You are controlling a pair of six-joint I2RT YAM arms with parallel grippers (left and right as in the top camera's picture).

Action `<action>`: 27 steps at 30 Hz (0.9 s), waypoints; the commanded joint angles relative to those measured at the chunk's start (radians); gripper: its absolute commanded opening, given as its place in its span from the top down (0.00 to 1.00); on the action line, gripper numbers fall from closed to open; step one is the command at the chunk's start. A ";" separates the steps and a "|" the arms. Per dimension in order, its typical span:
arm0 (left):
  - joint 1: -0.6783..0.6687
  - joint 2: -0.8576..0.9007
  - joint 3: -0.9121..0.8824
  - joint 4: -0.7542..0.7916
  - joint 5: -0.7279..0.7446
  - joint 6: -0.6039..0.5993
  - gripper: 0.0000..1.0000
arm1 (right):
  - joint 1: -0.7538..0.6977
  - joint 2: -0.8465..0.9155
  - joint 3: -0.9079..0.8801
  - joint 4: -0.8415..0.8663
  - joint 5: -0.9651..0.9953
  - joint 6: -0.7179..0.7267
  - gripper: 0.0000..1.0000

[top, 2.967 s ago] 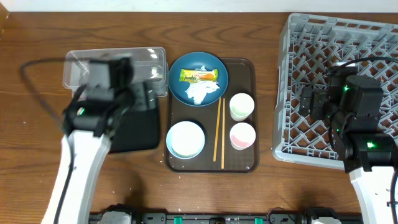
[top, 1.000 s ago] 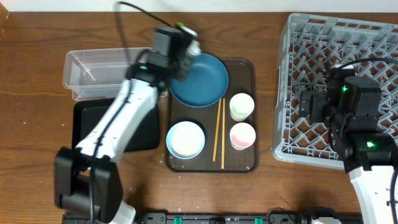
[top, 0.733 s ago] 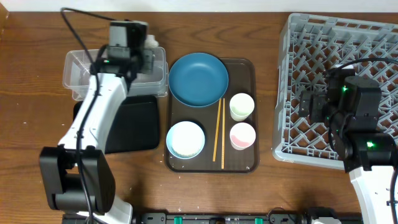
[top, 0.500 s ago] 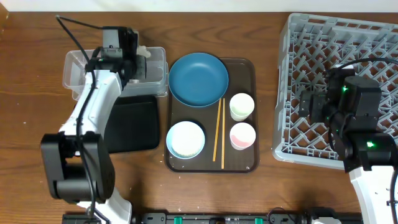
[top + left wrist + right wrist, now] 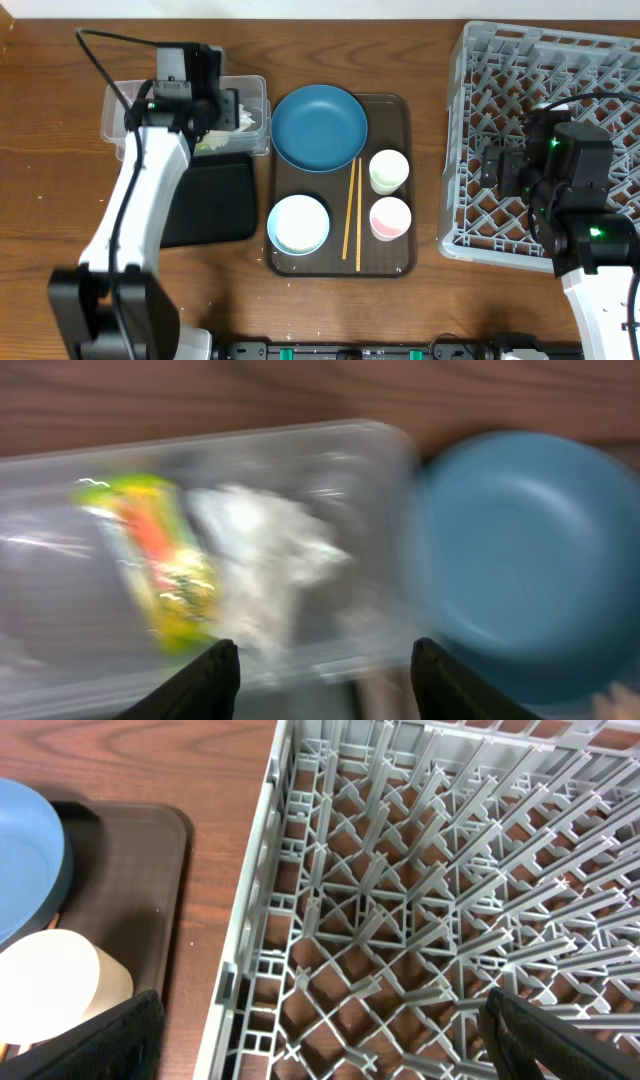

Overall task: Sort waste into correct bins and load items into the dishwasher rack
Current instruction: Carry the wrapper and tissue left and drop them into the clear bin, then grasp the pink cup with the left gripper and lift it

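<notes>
The yellow-green wrapper (image 5: 155, 560) and the white tissue (image 5: 265, 555) lie inside the clear tub (image 5: 60, 490). My left gripper (image 5: 325, 680) is open and empty just above the tub's near wall; overhead it (image 5: 225, 108) hovers over the tub's right end (image 5: 120, 115). The blue dish (image 5: 320, 125) is bare. The white bowl (image 5: 298, 223), green cup (image 5: 388, 170), pink cup (image 5: 390, 217) and chopsticks (image 5: 350, 215) are on the brown serving tray (image 5: 390, 262). My right gripper (image 5: 325, 1040) is open and empty over the grey rack (image 5: 420, 870). I see no rice grains.
The black tray (image 5: 215, 200) lies in front of the tub, partly under my left arm. The rack (image 5: 560, 60) fills the right side, with my right arm (image 5: 575, 190) over its front right part. Bare wooden table lies around them.
The wrapper and tissue have gone from the blue dish into the clear tub. My left arm swung from the dish to the tub and released. The right arm has not moved.
</notes>
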 commanded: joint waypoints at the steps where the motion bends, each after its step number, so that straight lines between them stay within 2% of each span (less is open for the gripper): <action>1: -0.066 -0.011 0.000 -0.076 0.260 -0.062 0.43 | -0.015 0.001 0.019 0.003 -0.006 -0.001 0.01; 3: -0.120 -0.002 -0.006 -0.130 0.322 -0.092 0.43 | -0.015 0.001 0.019 0.003 -0.002 -0.001 0.01; 7: -0.239 0.032 -0.010 -0.195 0.325 -0.142 0.43 | -0.015 0.001 0.019 0.003 0.000 -0.001 0.01; 16: -0.487 0.146 -0.010 -0.198 0.325 -0.142 0.43 | -0.015 0.001 0.019 0.000 0.000 -0.001 0.01; 24: -0.628 0.239 -0.010 -0.191 0.325 -0.145 0.44 | -0.015 0.001 0.019 0.000 0.000 -0.001 0.01; 27: -0.647 0.267 -0.010 -0.182 0.325 -0.145 0.55 | -0.015 0.001 0.019 0.000 0.000 -0.001 0.01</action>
